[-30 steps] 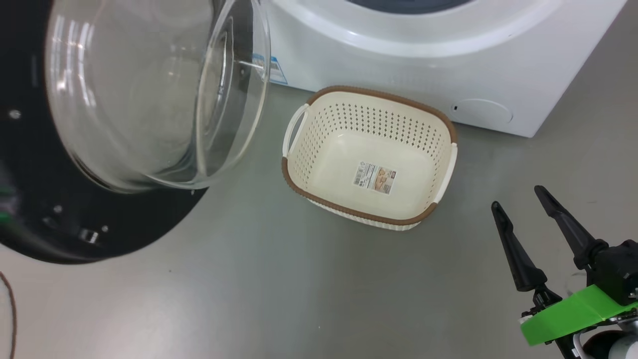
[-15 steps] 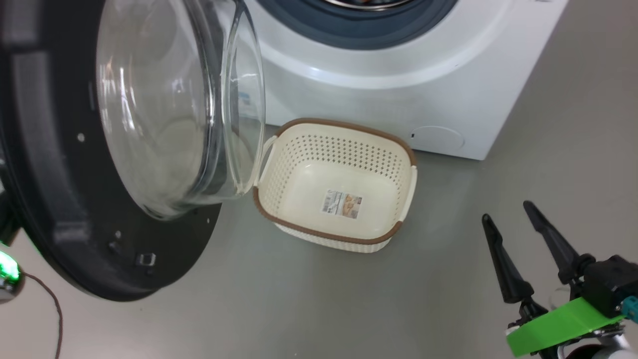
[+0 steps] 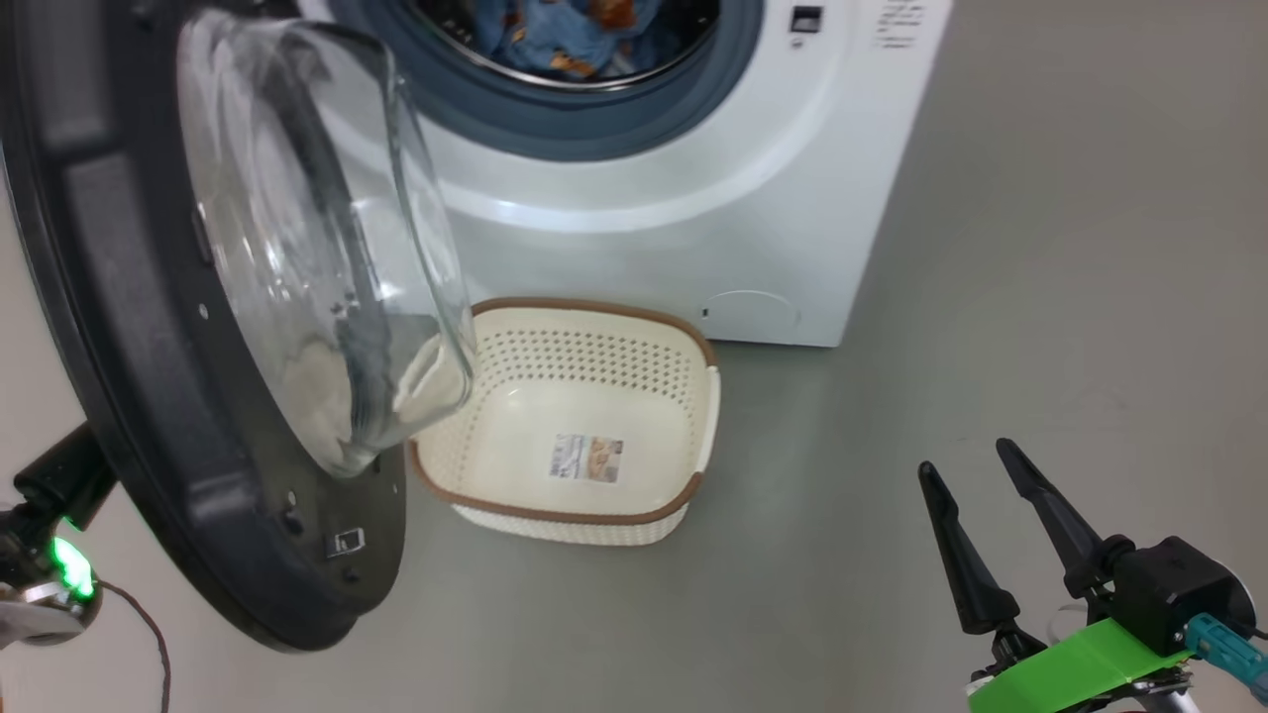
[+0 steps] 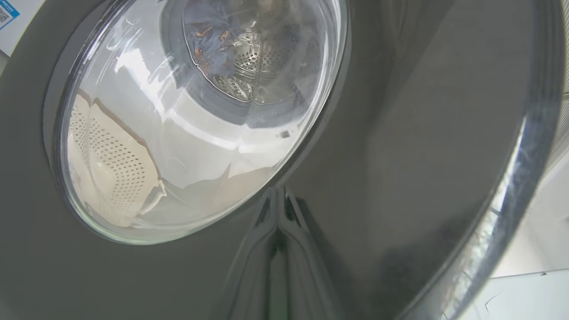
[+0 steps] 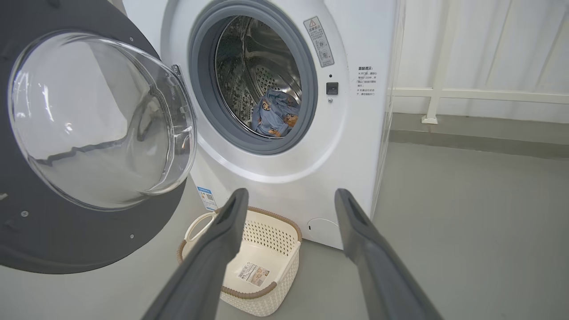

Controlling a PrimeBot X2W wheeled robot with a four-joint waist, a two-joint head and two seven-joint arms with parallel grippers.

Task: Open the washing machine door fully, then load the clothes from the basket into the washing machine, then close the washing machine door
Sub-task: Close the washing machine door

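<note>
White front-loading washing machine (image 3: 634, 228) with the washing machine door (image 3: 119, 297) standing open at the machine's left. The clothes (image 3: 575, 30) lie inside its drum. The basket (image 3: 594, 306) sits on the floor (image 3: 991, 297) just before the machine's front. The right claw (image 3: 966, 456), fingers spread wide and holding nothing, hovers well apart from the machine, clear of basket and door. The left claw (image 4: 276, 192), fingers pressed together, points at the door's black outer face beside its glass window; contact cannot be told.
</note>
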